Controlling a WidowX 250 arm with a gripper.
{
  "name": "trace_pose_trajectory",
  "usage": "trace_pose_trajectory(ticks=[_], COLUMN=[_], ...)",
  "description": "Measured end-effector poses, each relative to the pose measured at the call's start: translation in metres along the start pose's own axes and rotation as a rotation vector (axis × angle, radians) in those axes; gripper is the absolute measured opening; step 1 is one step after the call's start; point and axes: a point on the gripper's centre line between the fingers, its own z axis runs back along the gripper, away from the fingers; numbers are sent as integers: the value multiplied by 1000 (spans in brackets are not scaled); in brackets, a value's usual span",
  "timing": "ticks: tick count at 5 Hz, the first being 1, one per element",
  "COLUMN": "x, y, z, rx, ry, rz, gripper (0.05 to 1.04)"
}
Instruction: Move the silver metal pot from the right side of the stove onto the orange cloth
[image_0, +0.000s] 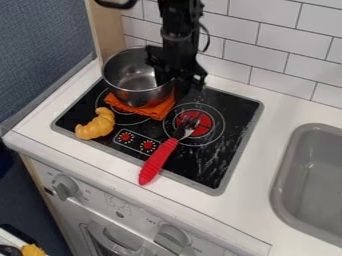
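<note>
The place was a kitchen, apparently a small play one. A black cooktop (235, 116) with ringed burners lay set into a white counter (267, 142), and a gray sink (286, 167) was sunk into the right side. White tiles (255, 56) lined the far wall. Gray knobs (65, 186) stood out on the oven front (120, 202) along the near side. A fork (159, 160) reached from one burner past the cooktop's near edge, which showed the stove's toy scale.
</note>
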Motion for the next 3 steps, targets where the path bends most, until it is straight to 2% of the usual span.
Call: trace_pose_trajectory(ticks=[1,2,3], x=[-2,-12,-20], y=[-1,1,-2], z=[25,47,48], rx=[-15,-32,-64], ry=[-34,-23,7], rz=[33,94,105], gripper=[863,1012,1009])
